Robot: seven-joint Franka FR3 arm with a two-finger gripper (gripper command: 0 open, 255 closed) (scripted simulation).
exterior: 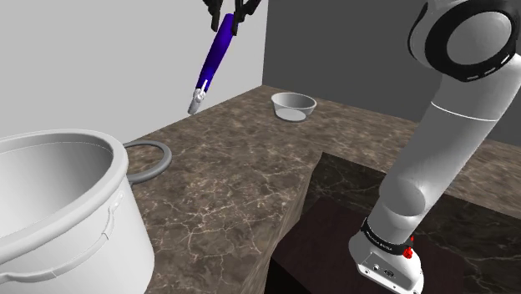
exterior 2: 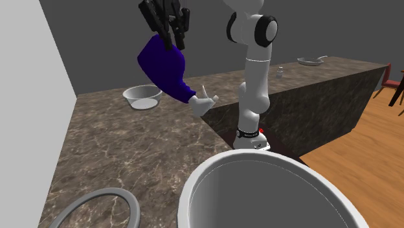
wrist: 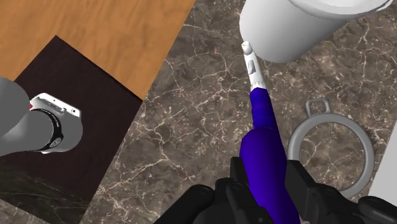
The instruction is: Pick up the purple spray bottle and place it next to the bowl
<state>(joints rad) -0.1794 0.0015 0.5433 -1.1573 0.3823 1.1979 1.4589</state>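
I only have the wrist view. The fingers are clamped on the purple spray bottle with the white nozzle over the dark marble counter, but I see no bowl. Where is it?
Observer: The small pale grey bowl stands on the counter close to the grey back wall, in the shoulder view's upper middle.
Operator: How does the bottle hang?
Observer: The purple spray bottle is lifted clear of the counter in the black gripper, tilted with its nozzle down.
Operator: What stands near the bowl?
Observer: In the second exterior view, the big white pot and the grey ring sit at the counter's other end, far from the bowl.
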